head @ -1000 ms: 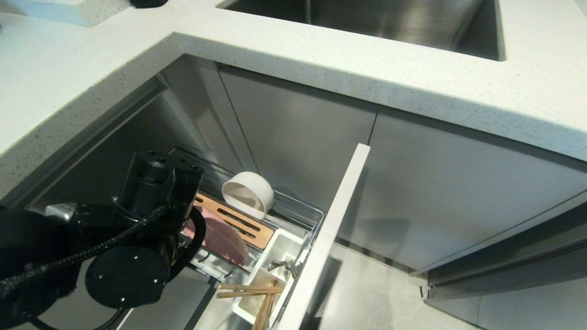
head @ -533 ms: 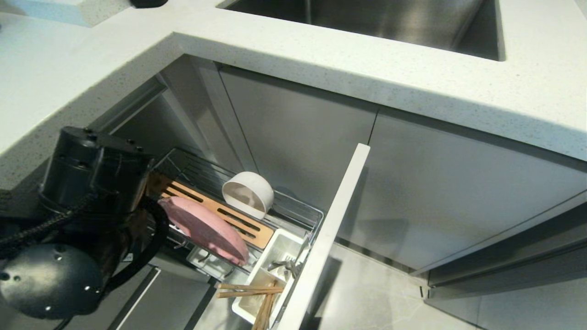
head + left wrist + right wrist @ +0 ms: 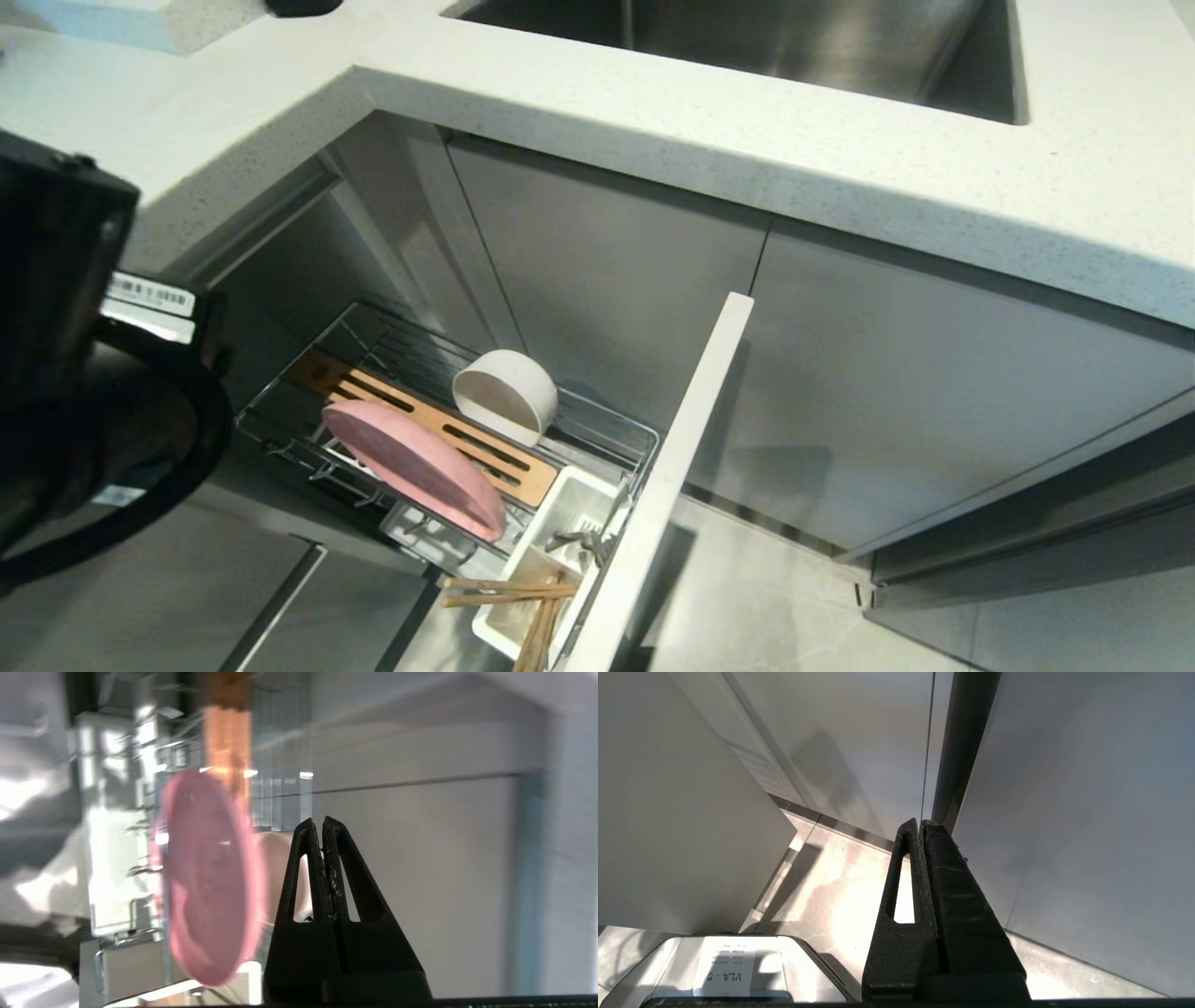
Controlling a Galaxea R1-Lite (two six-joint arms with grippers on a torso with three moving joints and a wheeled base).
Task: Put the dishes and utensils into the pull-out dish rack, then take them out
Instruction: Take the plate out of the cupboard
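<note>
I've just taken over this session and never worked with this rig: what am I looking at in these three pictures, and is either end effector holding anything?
The wide picture comes from the robot's head camera, looking down at a kitchen counter and an open pull-out dish rack. In the rack a pink plate stands on edge, a white bowl lies tipped on its side, and chopsticks and a spoon sit in the white caddy. The dark bulk at the left edge is the left arm.

The other two pictures come from wrist cameras. The left end effector is shut and empty, beside the plate. The right end effector is shut, empty, parked well above the floor.
</note>
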